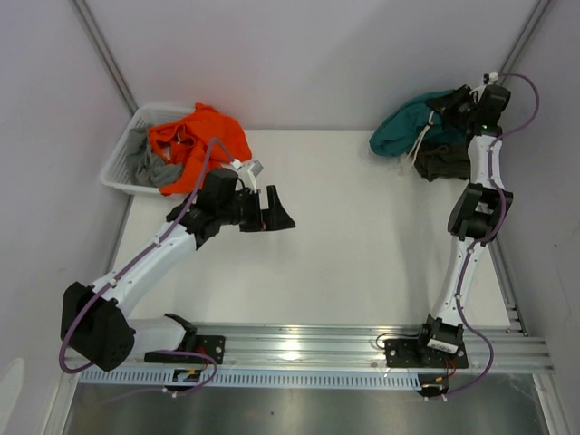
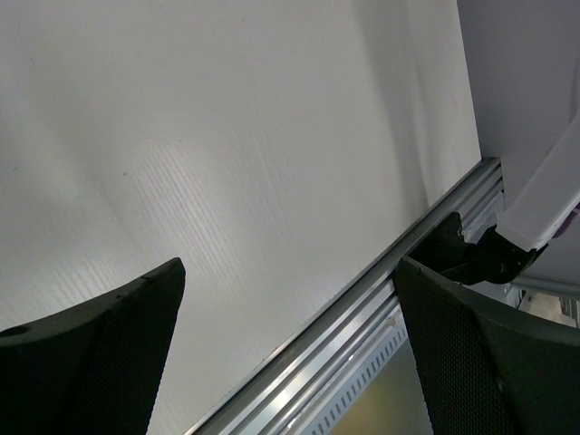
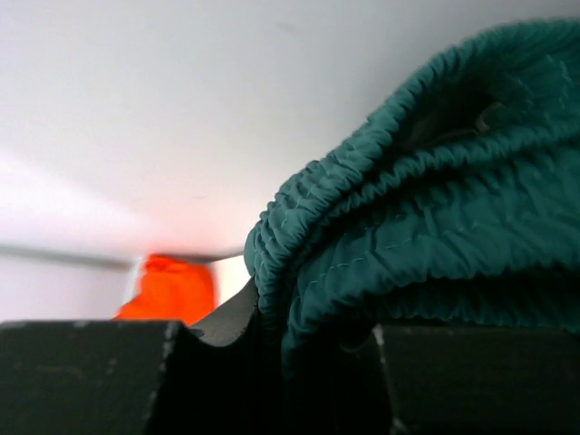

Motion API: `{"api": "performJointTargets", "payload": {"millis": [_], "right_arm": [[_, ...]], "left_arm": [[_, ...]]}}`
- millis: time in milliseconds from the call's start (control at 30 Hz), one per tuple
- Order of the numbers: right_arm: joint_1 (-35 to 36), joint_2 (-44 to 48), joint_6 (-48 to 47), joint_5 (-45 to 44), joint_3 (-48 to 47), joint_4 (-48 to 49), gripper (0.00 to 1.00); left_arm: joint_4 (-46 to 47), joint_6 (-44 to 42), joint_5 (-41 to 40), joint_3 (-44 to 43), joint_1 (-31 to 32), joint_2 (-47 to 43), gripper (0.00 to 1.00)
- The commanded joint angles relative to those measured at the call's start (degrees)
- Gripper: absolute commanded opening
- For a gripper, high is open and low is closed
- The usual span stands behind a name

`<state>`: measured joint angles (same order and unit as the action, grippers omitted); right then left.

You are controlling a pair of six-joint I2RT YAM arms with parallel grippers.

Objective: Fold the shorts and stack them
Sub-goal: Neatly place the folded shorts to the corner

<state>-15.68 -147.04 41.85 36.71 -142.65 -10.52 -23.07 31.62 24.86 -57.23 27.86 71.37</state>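
Shorts: one teal pair (image 1: 399, 131), one olive pair (image 1: 444, 163).
Teal pair is pinched by right jaws; left jaws are spread over the surface (image 2: 227, 136); olive pair is seen only overhead.

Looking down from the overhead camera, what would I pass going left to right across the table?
The white basket → orange cloth → left gripper → teal shorts.

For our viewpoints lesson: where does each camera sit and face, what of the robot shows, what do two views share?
Top: above and behind, looking down at table; left arm and right arm show.
Left wrist: faces table and rail; open left gripper shows.
Right wrist: faces teal shorts at right gripper.
Shared: teal shorts, top and right wrist.
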Motion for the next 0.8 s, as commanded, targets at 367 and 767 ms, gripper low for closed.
{"api": "performJointTargets", "payload": {"millis": [367,767], "right_arm": [[-9.1,9.5,-3.3,20.5,10.4,9.6,0.00],[-10.9,-2.5,22.4,23.2,-10.0,38.5,0.00]], "left_arm": [[0.0,-0.5,3.3,-6.0,-0.3,2.6,0.99],[0.3,0.2,3.1,-7.1,0.5,4.4,0.99]]}}
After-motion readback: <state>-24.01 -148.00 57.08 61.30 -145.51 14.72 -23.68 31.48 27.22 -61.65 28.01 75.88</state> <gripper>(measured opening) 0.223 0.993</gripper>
